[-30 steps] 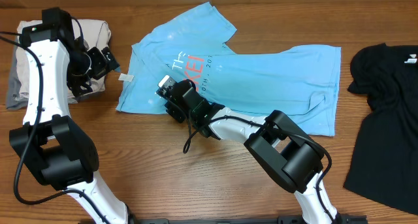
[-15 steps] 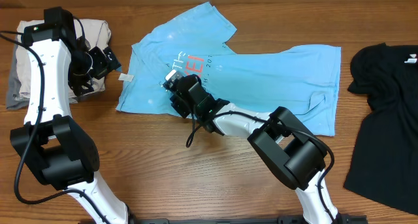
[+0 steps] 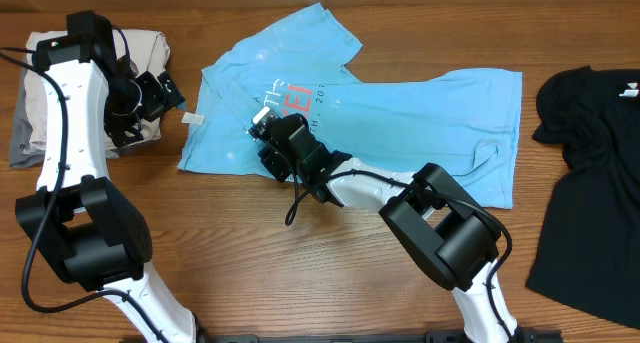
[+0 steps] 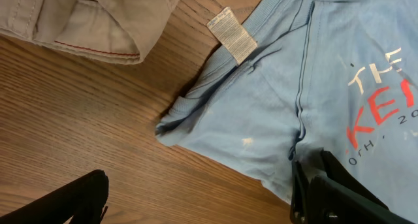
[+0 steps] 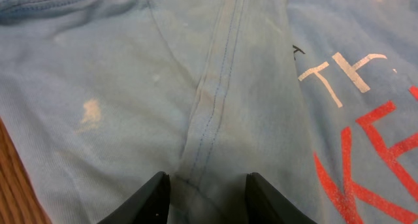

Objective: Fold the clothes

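Two hands: the right hand sits part-open on the T-shirt, straddling a seam, so it is nearer. Wide open, the left hand hangs just off the shirt's tag end.

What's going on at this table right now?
A robot is folding a light blue T-shirt that lies partly folded on the table. The right pincer is down on it beside the chest lettering, jaws apart astride a seam. The left pincer hangs open beside the shirt's tag, holding nothing.
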